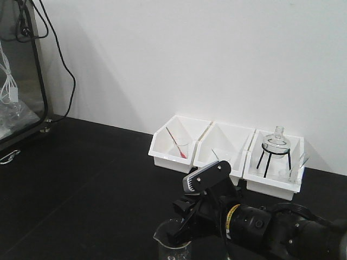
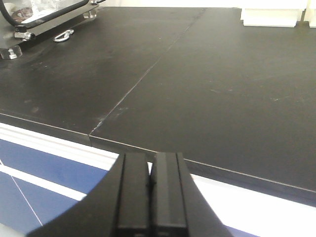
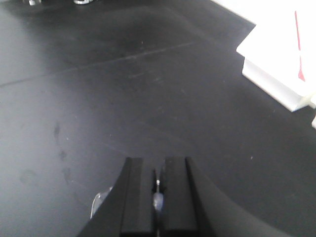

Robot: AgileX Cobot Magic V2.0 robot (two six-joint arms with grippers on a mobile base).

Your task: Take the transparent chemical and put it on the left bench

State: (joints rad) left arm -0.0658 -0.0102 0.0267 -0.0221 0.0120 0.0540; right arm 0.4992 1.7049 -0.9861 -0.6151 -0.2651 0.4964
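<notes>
My right gripper (image 3: pixel 157 165) is shut on the transparent chemical (image 3: pixel 158 200), a slim clear pipette seen as a pale sliver between the jaws. The gripper hangs just above the black top of the left bench (image 3: pixel 123 89), beside the rim of a clear glass beaker (image 3: pixel 97 203). In the front view the right gripper (image 1: pixel 180 228) sits low at the frame's bottom, over the beaker (image 1: pixel 172 246). My left gripper (image 2: pixel 151 160) is shut and empty, held at the bench's front edge (image 2: pixel 197 89).
Three white bins stand against the back wall: one with a red-tipped stick (image 1: pixel 177 145), a middle one (image 1: pixel 222 149), and one with a glass lamp on a black tripod (image 1: pixel 276 143). A glass-fronted box (image 1: pixel 19 70) with cables stands at far left.
</notes>
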